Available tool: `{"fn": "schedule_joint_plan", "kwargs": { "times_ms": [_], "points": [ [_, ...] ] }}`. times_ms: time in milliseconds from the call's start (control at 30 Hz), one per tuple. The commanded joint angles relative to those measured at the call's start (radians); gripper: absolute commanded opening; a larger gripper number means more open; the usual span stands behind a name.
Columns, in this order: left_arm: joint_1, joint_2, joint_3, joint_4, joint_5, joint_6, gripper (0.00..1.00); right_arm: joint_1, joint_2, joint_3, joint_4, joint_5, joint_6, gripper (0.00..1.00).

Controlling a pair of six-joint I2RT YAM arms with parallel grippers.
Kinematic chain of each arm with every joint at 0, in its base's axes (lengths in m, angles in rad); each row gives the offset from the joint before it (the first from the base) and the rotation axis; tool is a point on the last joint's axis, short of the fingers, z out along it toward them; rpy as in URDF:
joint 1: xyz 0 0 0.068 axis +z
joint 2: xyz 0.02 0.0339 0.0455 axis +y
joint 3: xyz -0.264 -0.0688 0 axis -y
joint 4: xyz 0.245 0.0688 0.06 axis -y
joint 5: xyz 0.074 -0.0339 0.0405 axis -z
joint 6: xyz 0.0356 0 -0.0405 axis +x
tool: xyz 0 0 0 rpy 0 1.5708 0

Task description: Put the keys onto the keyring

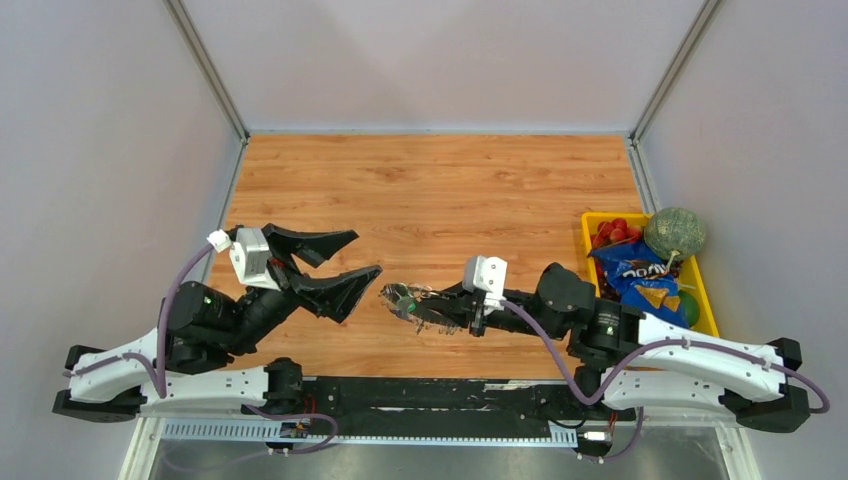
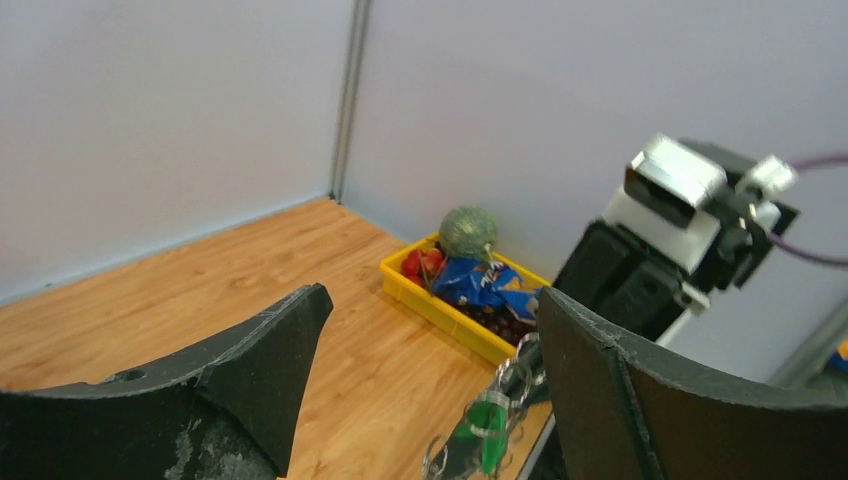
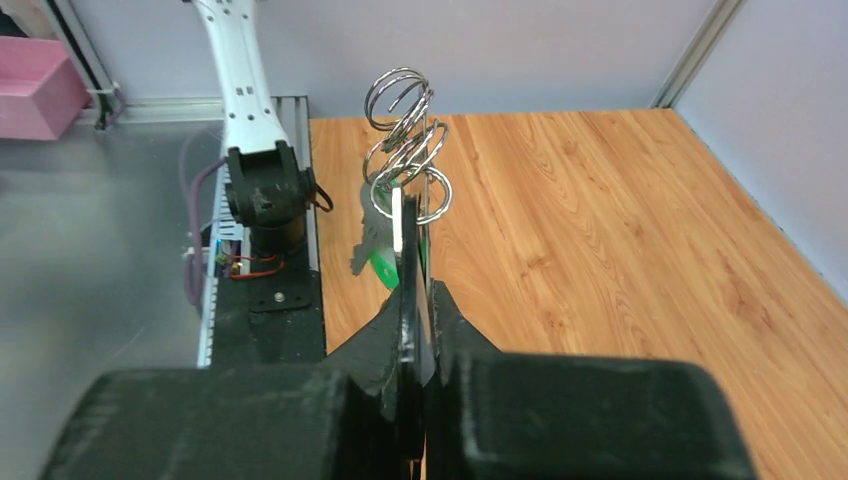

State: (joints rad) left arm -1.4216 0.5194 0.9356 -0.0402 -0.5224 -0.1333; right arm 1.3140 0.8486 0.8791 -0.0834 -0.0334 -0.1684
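**Item 1: keyring (image 3: pixel 400 130).** Silvery wire loops stand upright just above the right gripper (image 3: pixel 415 300). You cannot sort the hoop itself from the keys' own small rings in the wrist view. From above, the bunch sits over the near middle of the bench (image 1: pixel 440 180). It is held well clear of the wood.

**Item 2: keys.** The green-tagged key (image 3: pixel 383 268) hangs at 7 o'clock of the loops. A grey metal blade shows beside it. Other keys are too small to tell apart.

**Item 3: right gripper.** Its fingers are pressed together on a thin pale edge at the foot of the loops. By the look of it, that edge is part of the keyring bunch.

**Item 4: left gripper (image 1: pixel 368 252).** Its fingers are spread wide and hold nothing. It lies at 9 o'clock of the bunch, near but apart, with the mouth facing it.

**Item 5: yellow tray (image 1: pixel 708 300).** It sits at 3 o'clock on the bench, holding red fruit, a blue snack bag and a green netted ball. It is well apart from the work.

**Handling, as a judgement.** Expect a light, stiff, springy wire that is smooth and likely to slip or swivel in a flat pinch. The keys will probably dangle and swing. Take a key by its plastic tag or its head, which gives the broadest flat face, rather than by the blade. Grip the hoop across its wire, away from the opening, so that end stays free. The main risk is the bunch rotating in the fingers.
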Motion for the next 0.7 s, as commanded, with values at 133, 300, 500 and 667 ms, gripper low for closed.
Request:
{"fn": "schedule_joint_plan", "kwargs": {
  "times_ms": [133, 300, 500, 667],
  "points": [
    [0.0, -0.01, 0.015, -0.185, 0.392, 0.087, 0.96, -0.004, -0.015, 0.21, -0.166, -0.136, 0.099, 0.0],
    [0.0, 0.005, 0.0, -0.2, 0.498, 0.117, 1.0, -0.005, -0.008, 0.244, -0.196, -0.202, 0.137, 0.0],
    [0.0, 0.01, -0.024, -0.165, 0.572, 0.125, 1.0, -0.004, -0.003, 0.266, -0.198, -0.247, 0.162, 0.0],
    [0.0, 0.041, -0.033, -0.146, 0.615, 0.126, 1.0, -0.004, 0.018, 0.294, -0.199, -0.258, 0.163, 0.0]
  ]
}}
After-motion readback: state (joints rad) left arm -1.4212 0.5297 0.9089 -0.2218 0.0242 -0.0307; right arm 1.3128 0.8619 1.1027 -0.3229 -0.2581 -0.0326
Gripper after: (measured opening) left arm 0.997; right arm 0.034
